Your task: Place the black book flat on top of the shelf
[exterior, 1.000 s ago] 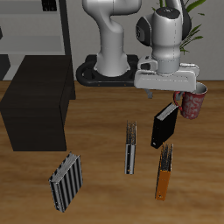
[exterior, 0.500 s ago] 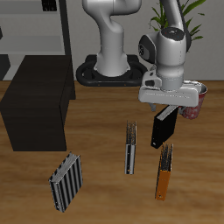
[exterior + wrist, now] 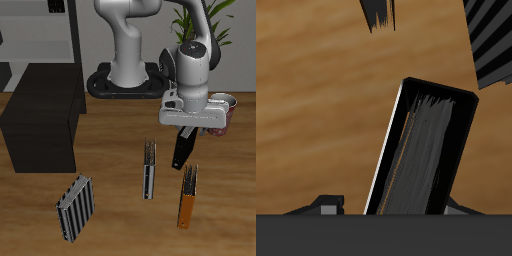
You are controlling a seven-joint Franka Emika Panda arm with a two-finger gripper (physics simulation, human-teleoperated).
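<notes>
Exterior: we log gripper point(image 3: 188, 128) low over upright book point(image 3: 182, 150), shelf point(image 3: 42, 128) well apart. Wrist alone shows page edge; finger spread indeterminable.

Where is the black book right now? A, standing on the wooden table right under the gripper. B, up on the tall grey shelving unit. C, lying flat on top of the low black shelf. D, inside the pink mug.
A: the black book stands on edge on the table, directly below the gripper, while the shelf has nothing on its flat top.
</notes>
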